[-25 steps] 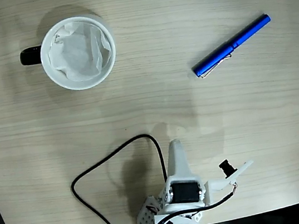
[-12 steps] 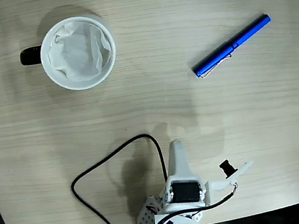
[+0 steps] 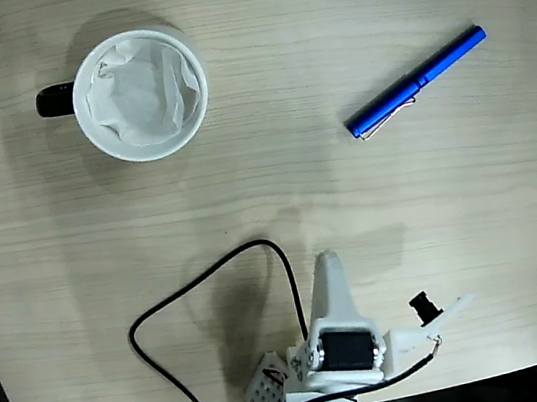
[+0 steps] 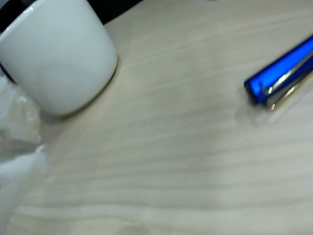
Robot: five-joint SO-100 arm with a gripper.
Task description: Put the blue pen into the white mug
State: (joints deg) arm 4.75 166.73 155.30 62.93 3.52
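The gripper [image 3: 328, 271] sits low in the fixed view; it is clenched, with nothing in it. The blue pen [image 3: 417, 83] lies ahead-right, the white mug [image 3: 140, 95] ahead-left. Only the wrist view shows the mug's side wall [image 4: 58, 54].

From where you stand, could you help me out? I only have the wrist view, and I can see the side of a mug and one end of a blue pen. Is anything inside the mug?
Observer: Yes, the fixed view looks down into the white mug, and it is lined with crumpled white paper.
Operator: Thank you. Which way does its handle point?
Observer: The black handle sticks out to the left in the fixed view.
Operator: And how does the whole pen lie?
Observer: The blue pen lies flat on the table, slanted, with its right end farther from the arm, well apart from the mug.
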